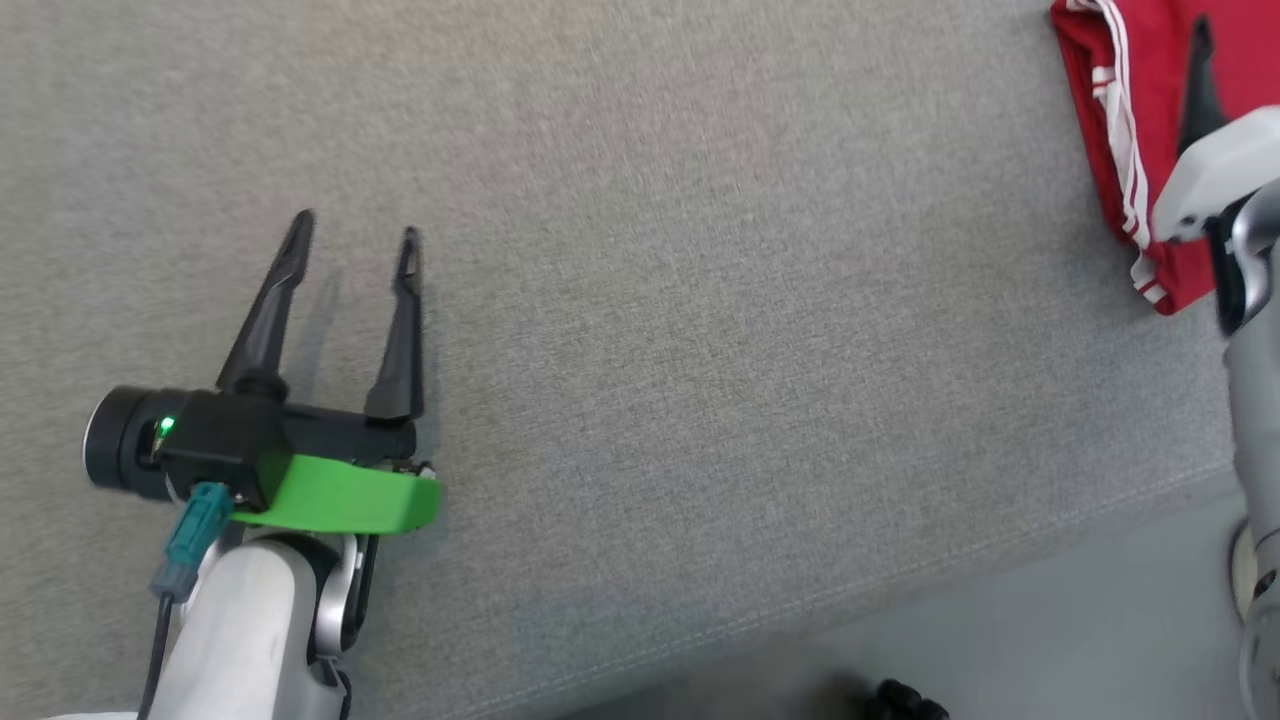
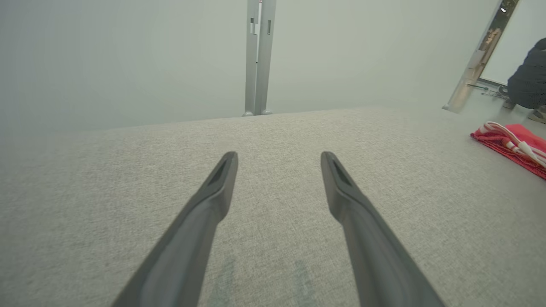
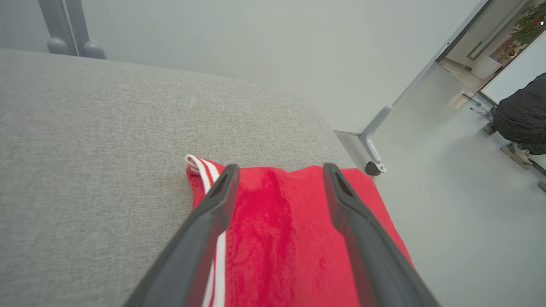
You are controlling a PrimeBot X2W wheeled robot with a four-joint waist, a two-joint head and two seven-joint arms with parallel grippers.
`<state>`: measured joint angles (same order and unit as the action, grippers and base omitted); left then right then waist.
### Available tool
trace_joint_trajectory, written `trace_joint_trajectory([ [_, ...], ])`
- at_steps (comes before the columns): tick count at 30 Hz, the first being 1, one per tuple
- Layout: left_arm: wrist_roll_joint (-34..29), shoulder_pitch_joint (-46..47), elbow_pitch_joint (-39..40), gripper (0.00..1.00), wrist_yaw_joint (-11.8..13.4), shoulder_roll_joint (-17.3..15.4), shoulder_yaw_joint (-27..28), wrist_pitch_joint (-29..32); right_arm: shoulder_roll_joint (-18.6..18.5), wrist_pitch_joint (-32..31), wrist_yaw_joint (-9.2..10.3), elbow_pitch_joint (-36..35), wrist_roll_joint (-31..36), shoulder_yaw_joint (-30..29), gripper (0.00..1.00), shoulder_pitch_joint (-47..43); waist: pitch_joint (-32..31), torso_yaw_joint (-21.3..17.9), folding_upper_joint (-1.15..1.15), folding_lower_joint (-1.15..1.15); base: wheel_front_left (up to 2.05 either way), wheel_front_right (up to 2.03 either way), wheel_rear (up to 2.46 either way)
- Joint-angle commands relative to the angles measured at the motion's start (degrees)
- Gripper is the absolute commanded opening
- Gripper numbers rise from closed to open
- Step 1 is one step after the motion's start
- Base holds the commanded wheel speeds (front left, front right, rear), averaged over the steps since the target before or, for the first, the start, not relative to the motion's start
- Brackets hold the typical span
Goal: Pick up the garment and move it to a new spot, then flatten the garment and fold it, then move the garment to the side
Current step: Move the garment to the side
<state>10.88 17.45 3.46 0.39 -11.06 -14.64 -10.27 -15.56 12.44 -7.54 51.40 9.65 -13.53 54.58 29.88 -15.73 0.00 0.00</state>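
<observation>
We see the folded red, white-striped garment [image 1: 1155, 90] at the desk's [image 1: 750, 350] right edge near its far corner, the right gripper [image 3: 277, 170] over it, fingers spread wide and pinching nothing, and the left gripper [image 1: 356, 225] equally wide over bare grey fabric, well apart from it.

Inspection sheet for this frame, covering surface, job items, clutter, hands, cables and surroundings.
Surface: grey fabric top, flat.
Job's things: red garment with white stripes, folded, lying at the surface's right edge.
Clutter: nothing seen.
Hands: left hand open over the fabric; right hand open, fingers spread above the garment, gripping nothing.
Cables: teal plug and dark cable at the left wrist.
Surroundings: grey post behind, pale floor, a person in dark clothing off to the right.
</observation>
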Motion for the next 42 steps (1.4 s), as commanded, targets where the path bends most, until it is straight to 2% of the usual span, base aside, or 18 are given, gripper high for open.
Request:
trace_joint_trajectory([
  [1,1.2,-1.3,-1.1,1.00,1.0,0.9,0.9,-0.8,0.4,0.5,0.11,-0.4,-1.9,1.0,1.00,-2.1,-7.6,4.1,0.00,0.00,0.00,0.00,0.00],
  [7,4.4,-3.6,-6.3,1.00,3.5,3.1,4.1,-2.8,2.1,1.4,0.10,-3.4,-11.5,5.1,1.00,-9.2,-15.1,7.4,0.00,0.00,0.00,0.00,0.00],
  [13,6.1,-5.9,-9.1,1.00,4.7,4.5,5.4,-3.9,3.2,1.5,0.10,-8.0,-18.4,6.1,1.00,-16.2,-20.2,10.0,0.00,0.00,0.00,0.00,0.00],
  [22,5.5,-10.3,-15.2,1.00,5.0,3.5,5.7,-4.6,8.9,-1.4,0.09,-19.9,-22.8,4.0,1.00,-28.9,-27.5,12.5,0.00,0.00,0.00,0.00,0.00],
  [28,5.9,-12.5,-13.9,1.00,1.9,3.3,7.4,-4.9,12.0,-3.4,0.09,-26.1,-24.3,6.2,1.00,-35.0,-29.0,13.2,0.00,0.00,0.00,0.00,0.00],
  [35,3.0,-15.7,-12.4,1.00,-0.4,3.3,10.0,-4.9,12.6,-1.7,0.07,-28.8,-30.4,10.9,1.00,-40.3,-29.8,14.0,0.00,0.00,0.00,0.00,0.00],
  [38,1.1,-17.0,-12.4,1.00,-1.6,3.0,10.0,-4.9,12.6,-0.2,0.07,-28.6,-30.6,13.1,1.00,-42.2,-30.0,14.5,0.00,0.00,0.00,0.00,0.00],
  [42,0.2,-18.3,-13.6,1.00,-2.5,3.5,10.6,-4.9,12.5,1.0,0.07,-27.7,-27.5,13.1,1.00,-44.5,-30.4,15.1,0.00,0.00,0.00,0.00,0.00],
])
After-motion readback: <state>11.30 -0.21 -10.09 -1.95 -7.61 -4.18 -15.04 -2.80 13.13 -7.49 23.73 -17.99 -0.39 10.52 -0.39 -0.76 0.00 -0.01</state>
